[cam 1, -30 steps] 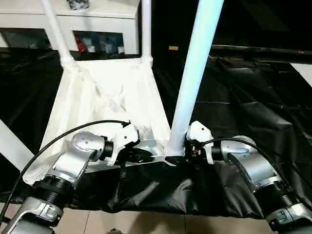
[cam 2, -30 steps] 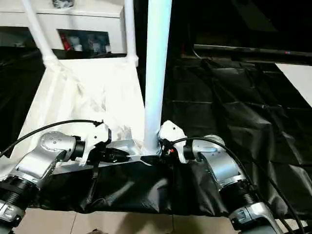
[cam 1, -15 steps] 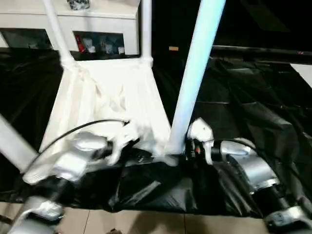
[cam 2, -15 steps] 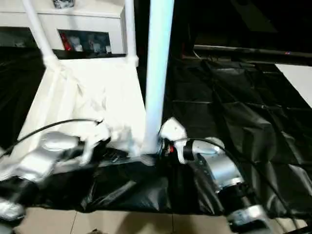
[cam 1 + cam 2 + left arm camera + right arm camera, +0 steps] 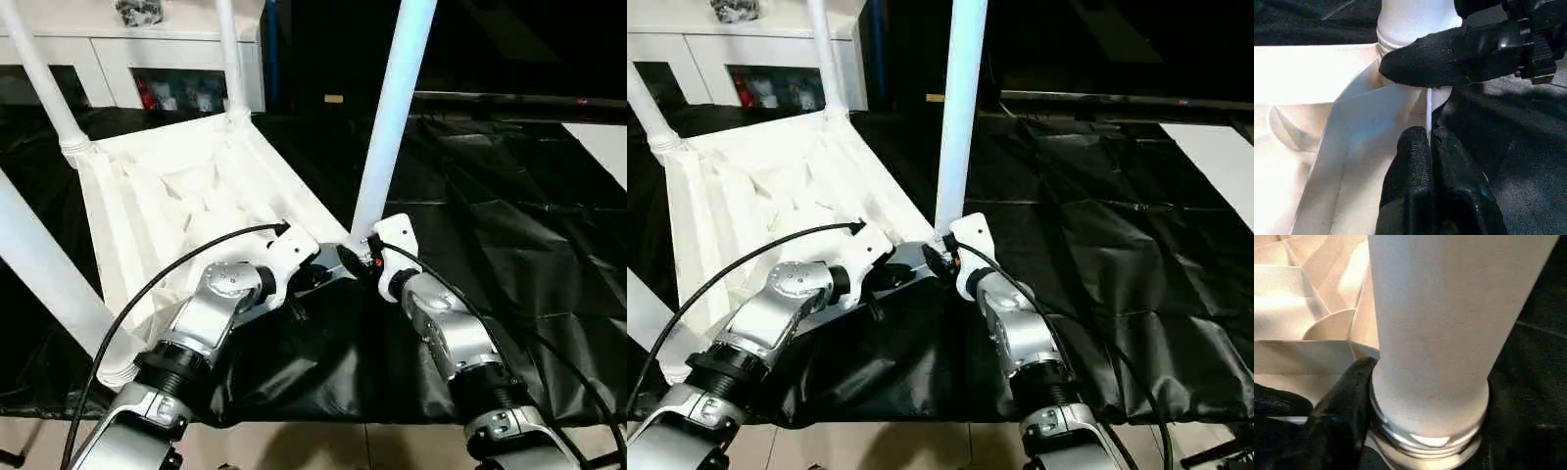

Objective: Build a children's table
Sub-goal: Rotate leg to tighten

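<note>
- At the near right corner socket [image 5: 345, 257] of the upturned table top [image 5: 171, 196], the right gripper [image 5: 1449, 51] sits around the foot of the near right leg [image 5: 390, 108]; one black finger [image 5: 1344, 396] lies against the leg just above the collar, and the jaws stand wide on the tube.
- Beside it, the left gripper [image 5: 1431, 161] is pressed together, pinching the thin raised rim [image 5: 1429, 105] of the top right next to that socket.
- Compared with a second ago, both forearms have swung inward and now point at the corner from the near side instead of reaching across from left and right; both grips sit as they did.
- Outward, the table top lies ribbed side up on the black sheet [image 5: 509, 225], and it now sits skewed, its far corners pulled leftward in the head views.
- Four legs stand in sockets: the near right one, two far ones [image 5: 227, 54] [image 5: 39, 83], and the near left leg [image 5: 54, 284].
- My judgement: with all legs seated, the pair is dragging or turning the table by this corner, likely preparing to tip it upright.
</note>
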Controlling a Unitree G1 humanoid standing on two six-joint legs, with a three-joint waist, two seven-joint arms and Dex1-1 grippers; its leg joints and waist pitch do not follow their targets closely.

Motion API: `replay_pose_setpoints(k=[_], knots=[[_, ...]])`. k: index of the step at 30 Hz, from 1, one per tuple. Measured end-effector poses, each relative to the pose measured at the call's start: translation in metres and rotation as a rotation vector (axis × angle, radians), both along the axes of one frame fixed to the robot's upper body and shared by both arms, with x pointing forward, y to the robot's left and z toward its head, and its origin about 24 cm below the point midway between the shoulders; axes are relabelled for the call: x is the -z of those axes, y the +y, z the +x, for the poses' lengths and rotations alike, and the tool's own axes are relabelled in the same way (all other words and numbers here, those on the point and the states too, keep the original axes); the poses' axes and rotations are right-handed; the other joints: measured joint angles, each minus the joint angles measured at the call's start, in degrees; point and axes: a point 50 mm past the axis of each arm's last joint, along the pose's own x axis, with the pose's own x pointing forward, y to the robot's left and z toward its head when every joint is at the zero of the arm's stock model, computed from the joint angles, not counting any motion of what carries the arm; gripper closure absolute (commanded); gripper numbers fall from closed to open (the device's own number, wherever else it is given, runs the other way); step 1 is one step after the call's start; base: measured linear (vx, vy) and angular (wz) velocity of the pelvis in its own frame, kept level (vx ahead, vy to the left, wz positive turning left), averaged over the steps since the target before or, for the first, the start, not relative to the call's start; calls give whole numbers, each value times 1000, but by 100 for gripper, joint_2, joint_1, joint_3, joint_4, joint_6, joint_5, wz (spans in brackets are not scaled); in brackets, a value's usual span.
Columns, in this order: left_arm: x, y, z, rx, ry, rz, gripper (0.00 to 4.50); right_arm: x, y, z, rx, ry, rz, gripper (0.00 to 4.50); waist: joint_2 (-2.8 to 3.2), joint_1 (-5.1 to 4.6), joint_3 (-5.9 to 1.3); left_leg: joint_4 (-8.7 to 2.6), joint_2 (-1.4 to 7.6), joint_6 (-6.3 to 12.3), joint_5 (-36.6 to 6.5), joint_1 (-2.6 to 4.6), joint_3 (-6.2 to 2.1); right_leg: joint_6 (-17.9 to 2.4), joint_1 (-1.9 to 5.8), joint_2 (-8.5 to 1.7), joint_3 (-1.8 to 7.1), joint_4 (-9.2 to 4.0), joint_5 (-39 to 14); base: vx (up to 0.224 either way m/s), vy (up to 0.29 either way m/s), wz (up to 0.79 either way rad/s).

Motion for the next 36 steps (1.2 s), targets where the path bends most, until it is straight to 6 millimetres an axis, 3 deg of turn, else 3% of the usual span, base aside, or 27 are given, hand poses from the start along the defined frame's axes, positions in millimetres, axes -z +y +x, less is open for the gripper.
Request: replay_pose_setpoints(k=[5, 14, 19, 27, 36], knots=[[-4, 10, -5, 105, 16, 13, 450, -8, -10, -7, -190, -14, -22, 55, 0, 38, 2, -4, 2, 1, 0, -8, -4, -12, -12, 1, -6, -6, 6, 0, 0, 0], [-6, 37, -20, 280, 82, -4, 450, -18, -25, -26, -567, -6, -88, 55, -10, 164, 7, 5, 2, 6, 0, -11, 1, -12, -17, -1, -3, -8, -2, 0, 0, 0], [-6, 43, -25, 347, 117, -2, 450, -21, -29, -32, -692, 20, -104, 101, -14, 191, 8, 6, 3, 5, 0, -12, 0, -12, -14, -1, -1, -2, -2, 0, 0, 0], [-7, 45, -29, 398, 140, 6, 450, -20, -30, -36, -770, 44, -111, 177, -31, 230, 5, 6, 3, 5, 1, -12, 0, -12, -12, -1, -1, 1, -2, 0, 0, 0], [-6, 43, -28, 379, 130, 1, 450, -20, -29, -37, -770, 37, -107, 187, -31, 278, 5, 6, 3, 5, 1, -11, 1, -12, -12, -1, -1, 3, -2, 0, 0, 0]])
